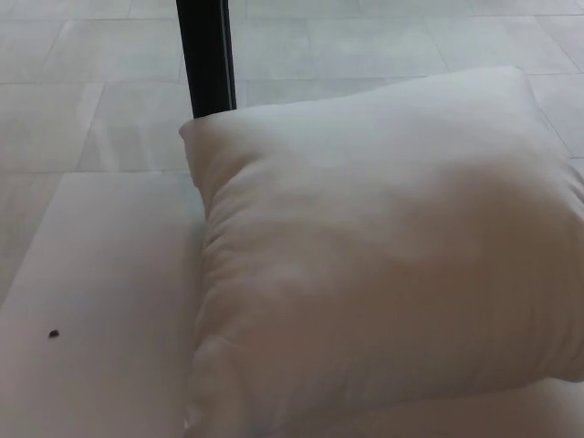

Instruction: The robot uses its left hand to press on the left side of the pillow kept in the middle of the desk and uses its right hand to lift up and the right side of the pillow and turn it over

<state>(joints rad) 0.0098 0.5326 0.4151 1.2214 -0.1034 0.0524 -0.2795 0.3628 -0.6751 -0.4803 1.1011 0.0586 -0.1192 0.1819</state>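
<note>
So the white pillow (383, 265) just sits on the desk (100, 301). Can't tell my fingers' state, neither hand shows.

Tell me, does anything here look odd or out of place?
Little stands out. The white pillow lies askew, running off the picture's right edge. A small dark speck sits on the desk to its left. No robot hand shows.

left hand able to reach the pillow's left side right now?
Probably yes: nothing lies on the bare desk beside the pillow, except a tiny dark speck. The left hand itself is out of view, so unconfirmed.
</note>
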